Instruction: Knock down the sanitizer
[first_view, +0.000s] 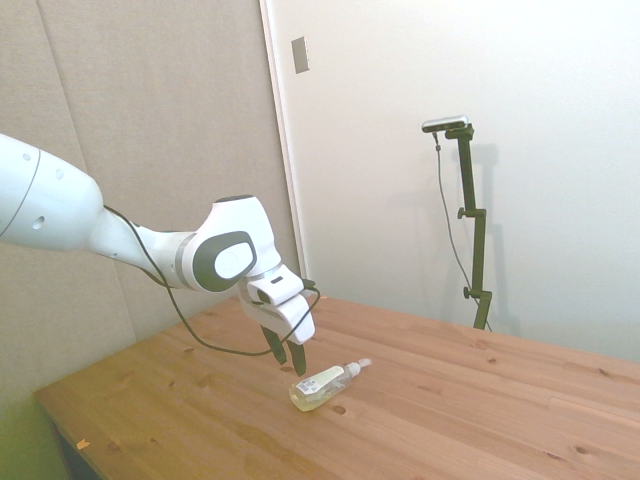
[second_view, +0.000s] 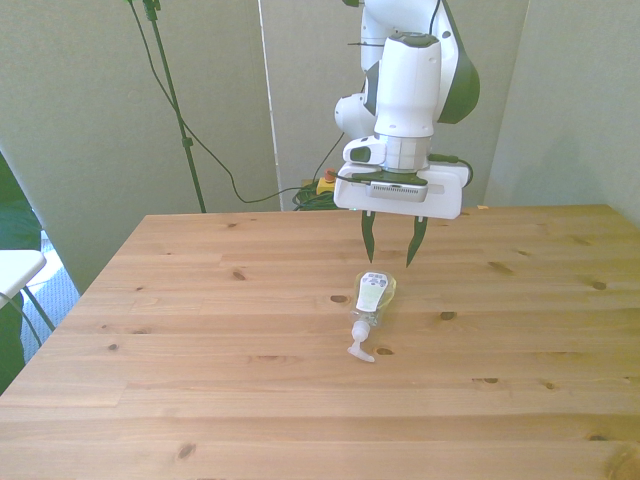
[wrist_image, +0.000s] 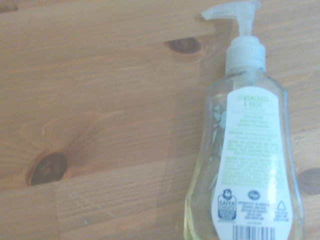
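- A white robot arm reaches over a wooden table (second_view: 200, 380). Its gripper (second_view: 391, 243) hangs in the air, fingers pointing down and spread apart with nothing between them.
- The sanitizer (second_view: 371, 298) lies flat on its side near the middle of the table, just below and slightly forward of the gripper. The gripper does not touch it.
- In the front view, the bottle's wide base points toward the gripper and the white pump nozzle (second_view: 358, 346) points away, toward the camera.
- In the side view, the sanitizer (first_view: 322, 385) rests on the wood with the gripper (first_view: 289, 356) just above its base end.
- The wrist view shows the sanitizer (wrist_image: 247, 165) close up: a clear bottle with pale yellowish liquid, a pale printed label (wrist_image: 251, 165) facing up, and the pump head (wrist_image: 235, 15) near a dark knot (wrist_image: 184, 45) in the wood.
- Since the bottle already lies down, the knocking-over looks complete.
- Handling judgement: the bottle is probably light, being small and plastic. Its walls look thin and may give a little if squeezed.
- The smooth, rounded sides are likely slippery, and on its side the bottle could roll or spin when nudged.
- The firmest place to grip would likely be across the flatter label faces at the body's middle. The pump neck is narrow and may pivot or depress.
- For toppling, a push high on the body, near the neck, would need the least force.
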